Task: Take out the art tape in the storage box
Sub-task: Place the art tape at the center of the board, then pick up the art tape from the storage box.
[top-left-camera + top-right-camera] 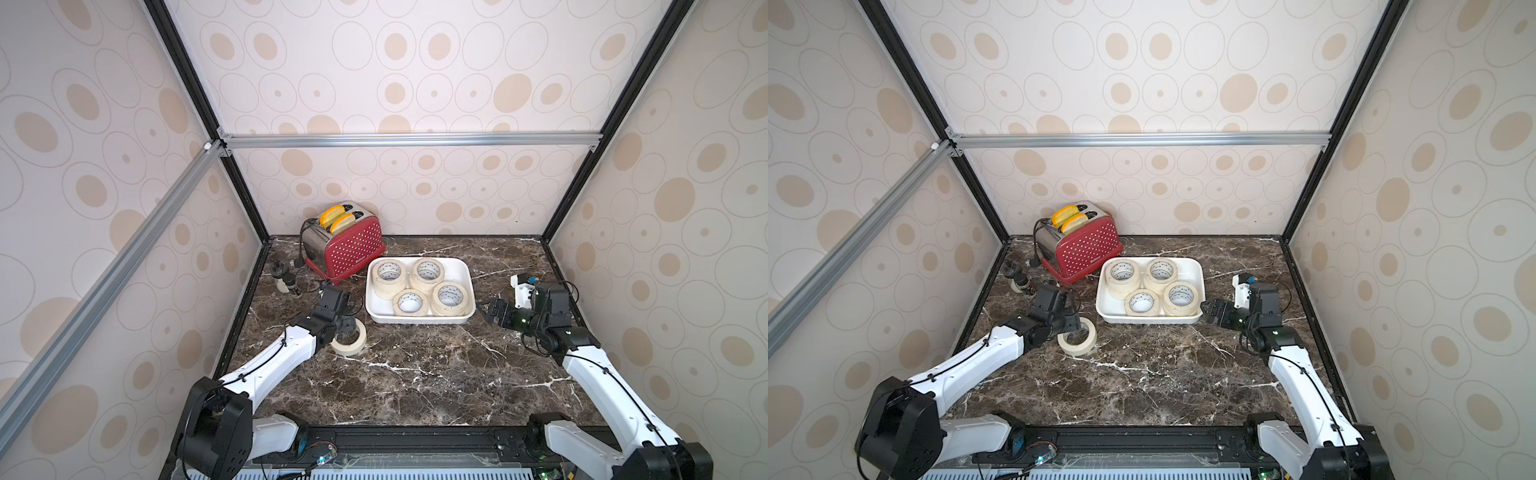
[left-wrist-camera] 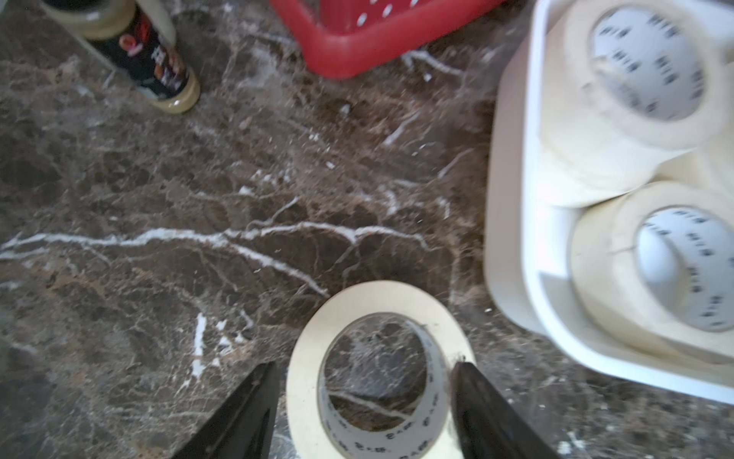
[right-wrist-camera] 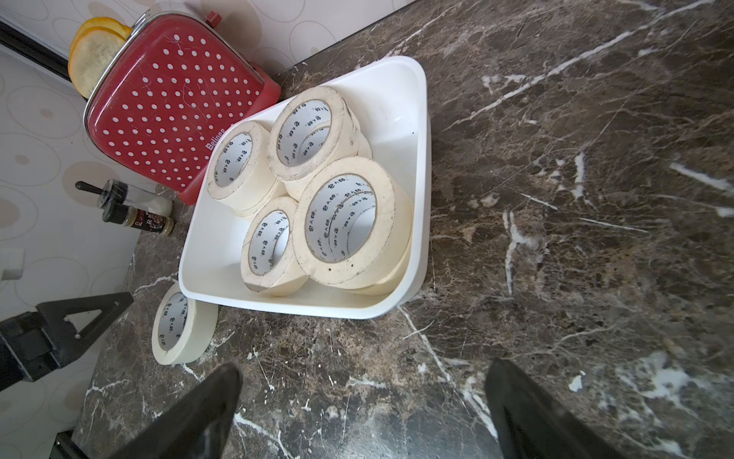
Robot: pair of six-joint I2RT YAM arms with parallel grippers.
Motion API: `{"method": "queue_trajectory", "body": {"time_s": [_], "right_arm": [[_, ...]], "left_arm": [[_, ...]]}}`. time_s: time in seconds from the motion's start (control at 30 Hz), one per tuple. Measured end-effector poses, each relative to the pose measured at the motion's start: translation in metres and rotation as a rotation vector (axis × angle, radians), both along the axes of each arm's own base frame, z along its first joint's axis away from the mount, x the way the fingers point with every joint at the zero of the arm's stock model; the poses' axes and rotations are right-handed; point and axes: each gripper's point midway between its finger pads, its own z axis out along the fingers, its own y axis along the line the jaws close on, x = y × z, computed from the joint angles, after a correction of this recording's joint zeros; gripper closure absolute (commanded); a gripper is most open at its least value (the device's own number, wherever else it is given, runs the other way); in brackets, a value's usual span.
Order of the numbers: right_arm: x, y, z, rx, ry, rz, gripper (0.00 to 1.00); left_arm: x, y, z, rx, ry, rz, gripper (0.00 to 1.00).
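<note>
Both top views: I am seeing one loose roll (image 1: pixel 360 338) (image 1: pixel 1090 337) of art tape lying on the bench (image 1: pixel 415 374) at eight o'clock of the storage box (image 1: pixel 419 320), outside it as the task wants. The stacked rolls (image 1: pixel 384 291) are sitting inside.

Left wrist: my left jaws are standing apart around the loose roll (image 2: pixel 304 377), not pinching.

Right wrist: my right jaws are gaping empty.

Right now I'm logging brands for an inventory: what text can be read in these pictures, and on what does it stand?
"Belin…": white letters on the red toaster, low on its side; the last letters are unclear beside the storage box.
Art tape cores: repeated small dark print, too small to read.
Spice bottle label: red and white marks, too blurred to read.
</note>
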Motion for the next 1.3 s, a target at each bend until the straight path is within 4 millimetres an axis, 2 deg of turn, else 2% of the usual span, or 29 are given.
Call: {"method": "queue_trajectory", "body": {"time_s": [0.13,0.23,0.37,0.5,0.63,0.87,1.07,1.3], "right_arm": [[-0.003,-0.001,0.002,0.008,-0.010,-0.005,0.00],[-0.005,-0.001,0.004,0.011,-0.016,-0.006,0.00],[-0.005,-0.001,0.005,0.012,-0.019,-0.006,0.00],[-0.007,-0.001,0.003,0.011,-0.011,-0.006,0.00],[-0.008,-0.001,0.002,0.012,-0.003,-0.009,0.00],[-0.008,-0.002,0.005,0.025,-0.006,-0.019,0.00],[-0.008,-0.002,0.005,0.026,-0.003,-0.025,0.00],[-0.009,-0.004,0.001,0.016,0.008,-0.028,0.00]], "left_arm": [[0.014,-0.024,0.031,-0.047,-0.058,-0.067,0.17],[0.022,-0.051,0.049,-0.066,-0.086,-0.136,0.16],[0.032,-0.082,0.055,-0.088,-0.079,-0.211,0.15],[0.036,-0.101,0.038,-0.112,-0.024,-0.259,0.15],[0.035,-0.111,0.018,-0.114,0.037,-0.285,0.16],[0.046,-0.135,0.004,-0.113,0.082,-0.334,0.16],[0.057,-0.149,-0.021,-0.087,0.136,-0.360,0.17],[0.066,-0.161,-0.055,-0.073,0.213,-0.378,0.25]]}}
